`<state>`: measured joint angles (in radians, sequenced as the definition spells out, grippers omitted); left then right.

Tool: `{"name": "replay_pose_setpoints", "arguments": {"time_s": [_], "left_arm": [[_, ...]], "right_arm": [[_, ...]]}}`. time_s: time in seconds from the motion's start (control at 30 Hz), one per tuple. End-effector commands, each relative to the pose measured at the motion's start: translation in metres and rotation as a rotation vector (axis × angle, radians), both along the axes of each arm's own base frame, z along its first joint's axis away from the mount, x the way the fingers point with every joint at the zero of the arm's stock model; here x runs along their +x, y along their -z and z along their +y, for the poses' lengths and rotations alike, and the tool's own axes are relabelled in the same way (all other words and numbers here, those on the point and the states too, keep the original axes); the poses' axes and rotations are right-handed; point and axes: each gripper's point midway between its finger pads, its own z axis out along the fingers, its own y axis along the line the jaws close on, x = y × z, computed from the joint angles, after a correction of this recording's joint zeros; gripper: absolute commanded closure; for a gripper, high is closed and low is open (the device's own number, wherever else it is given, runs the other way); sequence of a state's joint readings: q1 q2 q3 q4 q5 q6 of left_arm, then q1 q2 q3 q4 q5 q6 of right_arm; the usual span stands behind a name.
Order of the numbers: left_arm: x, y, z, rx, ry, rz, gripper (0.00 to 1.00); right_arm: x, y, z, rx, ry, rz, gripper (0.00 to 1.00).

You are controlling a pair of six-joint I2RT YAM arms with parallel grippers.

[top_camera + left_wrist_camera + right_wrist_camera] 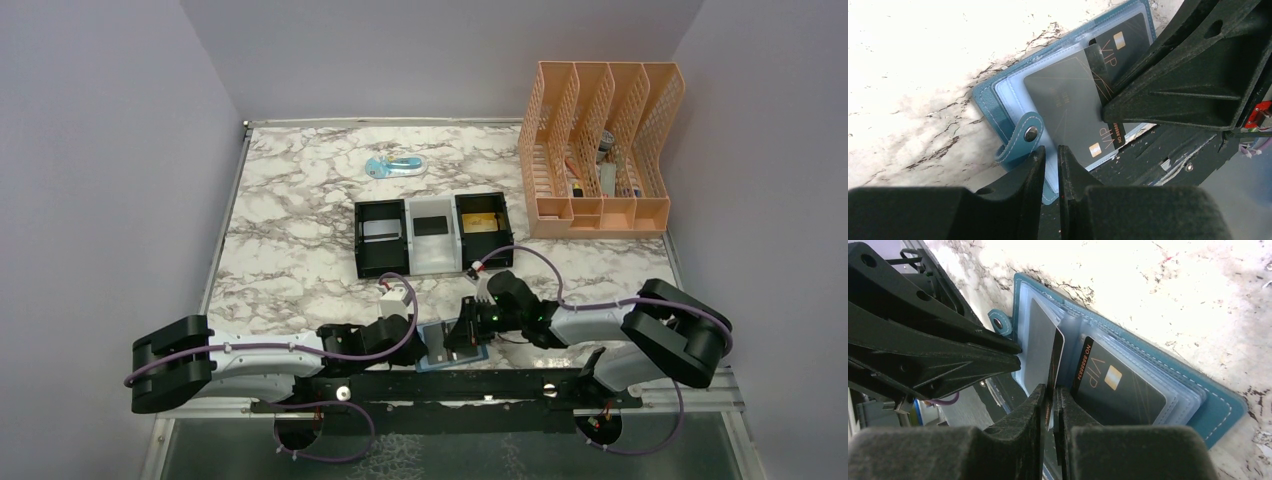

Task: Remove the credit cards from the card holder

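Note:
The teal-blue card holder (434,358) lies open at the table's near edge, between both grippers. In the left wrist view the card holder (993,100) shows clear sleeves with a grey card (1068,105) and a black VIP card (1128,35). My left gripper (1050,150) is shut on the holder's pale blue edge beside the snap strap. My right gripper (1049,388) is shut on a black card (1057,352) that stands on edge, partly out of a sleeve. Another VIP card (1118,385) lies in the holder (1218,405). From above, the left gripper (420,340) and right gripper (468,330) nearly touch.
A black-and-white three-compartment tray (380,265) stands mid-table, with a black card (432,225) and a gold card (480,222) in it. An orange file organiser (600,150) is at the back right. A small blue object (392,166) lies at the back. A black mounting rail (450,385) runs along the near edge.

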<state>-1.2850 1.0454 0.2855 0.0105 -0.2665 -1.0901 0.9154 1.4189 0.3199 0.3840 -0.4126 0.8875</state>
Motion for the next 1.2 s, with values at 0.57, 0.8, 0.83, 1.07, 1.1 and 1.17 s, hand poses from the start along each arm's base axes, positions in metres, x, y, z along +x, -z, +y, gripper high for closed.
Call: {"name": "replay_pose_setpoints", "arguments": {"time_s": [0.57,0.8,0.83,1.07,1.1,1.17], "left_arm": [[0.0,0.008,0.016,0.042,-0.023,-0.007,0.81],[0.004,-0.055,-0.015,-0.118,0.074,-0.114,0.72],[0.006,-0.064,-0.017,-0.136,0.074,-0.132,0.7],[0.004,-0.065,-0.031,-0.207,0.088,-0.12,0.68],[0.003,-0.058,-0.031,-0.19,0.085,-0.107,0.7],[0.004,-0.045,-0.031,-0.156,0.065,-0.082,0.76]], "right_arm": [[0.005,-0.019,-0.012,-0.007,0.01,-0.116,0.91],[0.008,-0.025,-0.015,0.013,0.046,-0.13,0.92],[0.008,-0.024,-0.014,0.012,0.045,-0.125,0.92],[0.007,-0.014,-0.008,0.013,0.043,-0.078,0.93],[0.008,-0.013,-0.008,0.008,0.055,-0.074,0.93],[0.012,-0.013,-0.009,0.003,0.089,-0.077,0.93]]}}
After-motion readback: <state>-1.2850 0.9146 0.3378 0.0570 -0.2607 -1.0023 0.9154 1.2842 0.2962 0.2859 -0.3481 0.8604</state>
